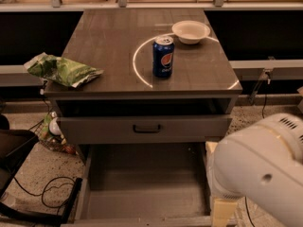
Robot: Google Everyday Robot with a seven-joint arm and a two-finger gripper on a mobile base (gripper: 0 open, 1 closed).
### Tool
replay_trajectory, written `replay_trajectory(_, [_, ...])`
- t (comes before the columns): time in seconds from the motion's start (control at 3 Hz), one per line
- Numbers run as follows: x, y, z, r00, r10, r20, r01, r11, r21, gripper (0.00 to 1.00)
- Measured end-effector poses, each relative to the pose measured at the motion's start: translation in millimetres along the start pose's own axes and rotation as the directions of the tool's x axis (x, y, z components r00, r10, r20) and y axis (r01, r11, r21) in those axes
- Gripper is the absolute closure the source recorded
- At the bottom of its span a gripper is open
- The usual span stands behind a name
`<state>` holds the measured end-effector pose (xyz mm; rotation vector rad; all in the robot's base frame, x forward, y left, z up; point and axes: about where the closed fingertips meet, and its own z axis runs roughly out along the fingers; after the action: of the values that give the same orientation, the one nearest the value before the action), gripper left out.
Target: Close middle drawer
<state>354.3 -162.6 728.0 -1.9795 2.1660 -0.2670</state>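
- The wide grey middle drawer tray (142,193) stands pulled far out below the front edge of the grey-brown tabletop (109,41), with its bare floor exposed. I judge the closing push has not begun.
- The bulky white robot arm (260,174) sits below the tabletop's front right corner and covers the drawer's right wall.
- The gripper (222,214) shows only as a pale tan stub under that arm, just beside the drawer's right front corner. It is released, not clenched.
- To close it well, it probably needs to meet the drawer's front panel near its middle. A push straight back, square to the tabletop's front edge, should keep the tray from skewing.
- A steady push should also keep the blue cola can (163,56), right of the tabletop's centre, upright.
- The drawer's front panel and handle are cut off at the bottom, so contact cannot be checked.
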Motion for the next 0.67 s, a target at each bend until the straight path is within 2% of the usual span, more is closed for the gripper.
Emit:
replay_trajectory(0.33, [6,38,77,0.994,-0.07,-0.079,0.066,0.9964,-0.054,0.0])
replay_trajectory(0.67, [23,72,131,0.983,-0.113,-0.142,0.099,0.9898,-0.102,0.0])
